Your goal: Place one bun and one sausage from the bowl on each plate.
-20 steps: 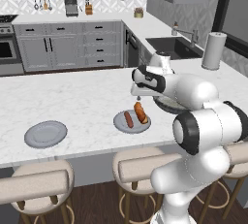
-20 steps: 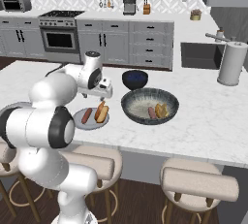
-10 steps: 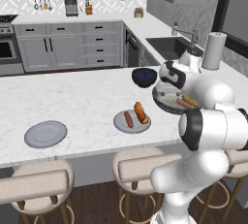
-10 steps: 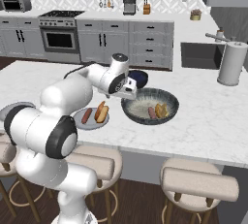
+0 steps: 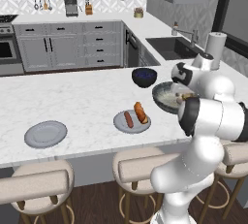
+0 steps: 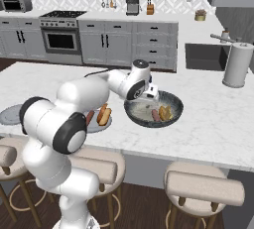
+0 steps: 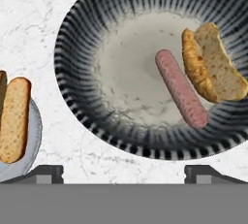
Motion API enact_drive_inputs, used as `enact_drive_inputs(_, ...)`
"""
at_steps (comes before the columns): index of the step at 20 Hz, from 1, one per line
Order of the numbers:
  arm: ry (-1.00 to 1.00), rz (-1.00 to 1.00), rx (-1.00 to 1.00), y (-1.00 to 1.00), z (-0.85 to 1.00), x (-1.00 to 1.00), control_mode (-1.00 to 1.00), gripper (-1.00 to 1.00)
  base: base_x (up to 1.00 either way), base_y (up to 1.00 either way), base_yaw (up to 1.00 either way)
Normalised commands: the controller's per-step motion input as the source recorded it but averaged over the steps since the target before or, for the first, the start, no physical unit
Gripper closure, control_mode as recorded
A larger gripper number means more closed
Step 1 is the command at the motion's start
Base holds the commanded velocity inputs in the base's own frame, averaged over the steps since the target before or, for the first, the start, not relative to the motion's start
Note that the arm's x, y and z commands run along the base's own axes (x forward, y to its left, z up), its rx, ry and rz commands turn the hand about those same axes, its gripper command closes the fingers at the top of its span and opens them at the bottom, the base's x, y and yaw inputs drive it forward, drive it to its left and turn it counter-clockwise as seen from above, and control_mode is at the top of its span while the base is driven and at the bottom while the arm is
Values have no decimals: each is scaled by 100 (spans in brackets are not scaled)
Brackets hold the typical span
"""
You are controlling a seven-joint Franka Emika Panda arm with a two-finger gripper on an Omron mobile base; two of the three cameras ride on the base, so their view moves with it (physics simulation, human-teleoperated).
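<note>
One plate (image 5: pixel 131 122) already carried bun and sausage — the other plate (image 5: pixel 45 134) lay bare; the tool (image 7: pixel 124 172) hung wide, empty, over the bowl (image 7: pixel 87 19).

No text, label, brand, number or sign can be read anywhere in these views. The appliances on the back counter and the cabinet fronts show no legible markings.
</note>
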Motion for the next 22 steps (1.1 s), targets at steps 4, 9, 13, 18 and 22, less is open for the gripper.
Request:
enact_drive_inputs(4,0,-7,-6,-42,-4,35,-100,-100,0,0,0)
enact_drive_inputs(9,0,-7,0,-38,-24,13,-100,-100,0,0,0)
enact_drive_inputs(13,0,-5,-1,-26,-29,1,-100,-100,0,0,0)
enact_drive_inputs(18,-3,0,0,-22,-8,12,-100,-100,0,0,0)
enact_drive_inputs(22,-5,0,0,-16,-7,17,-100,-100,0,0,0)
